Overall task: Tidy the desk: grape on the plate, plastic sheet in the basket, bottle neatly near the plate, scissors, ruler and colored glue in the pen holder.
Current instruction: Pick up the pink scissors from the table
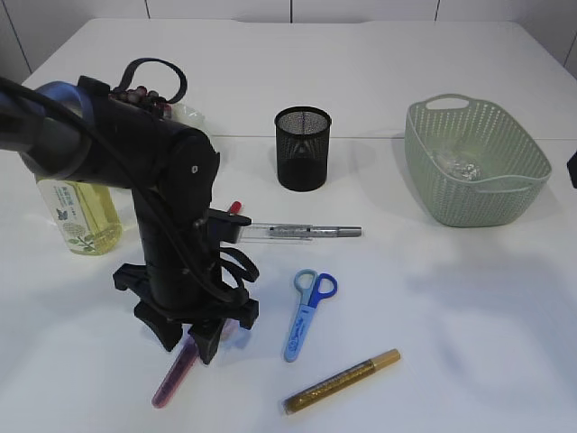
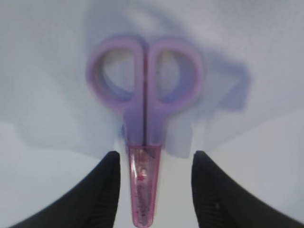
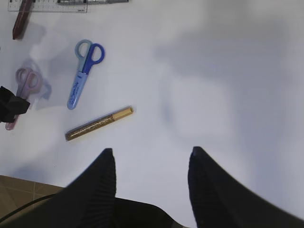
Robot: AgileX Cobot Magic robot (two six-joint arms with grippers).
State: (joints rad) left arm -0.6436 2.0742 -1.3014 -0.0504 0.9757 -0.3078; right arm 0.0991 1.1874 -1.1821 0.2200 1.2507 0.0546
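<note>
We're low over the pink scissors (image 2: 145, 118) with our left gripper (image 2: 154, 190), jaws spread either side of the sheathed blade end and not yet pinching it; the scissors lie flat on the white table (image 1: 469, 343), well in front of the black mesh pen holder (image 1: 303, 148) and off to its left. Nothing stands in the pen holder as far as we can see, so the stationery job looks barely begun. The blue scissors (image 1: 306, 316) lie straight in front of the pen holder, further out, with the gold glitter glue (image 1: 343, 382) beyond them, nearer the table's front edge. Between those and the pen holder lies a clear ruler (image 1: 297, 232), with a dark red glue stick showing beside it in the right wrist view. Right of the pen holder sits the green basket (image 1: 433, 171), something clear and crinkled already in it, which we judge to be the plastic sheet (image 1: 458, 165). Left of the pen holder, the yellow bottle (image 1: 79, 215) is half hidden behind our arm, and the plate and grapes there are too covered to judge. Our right gripper (image 3: 151, 164) hangs well above the table with jaws spread, holding nothing. The path to the pen holder crosses the ruler, so the carry needs height.
</note>
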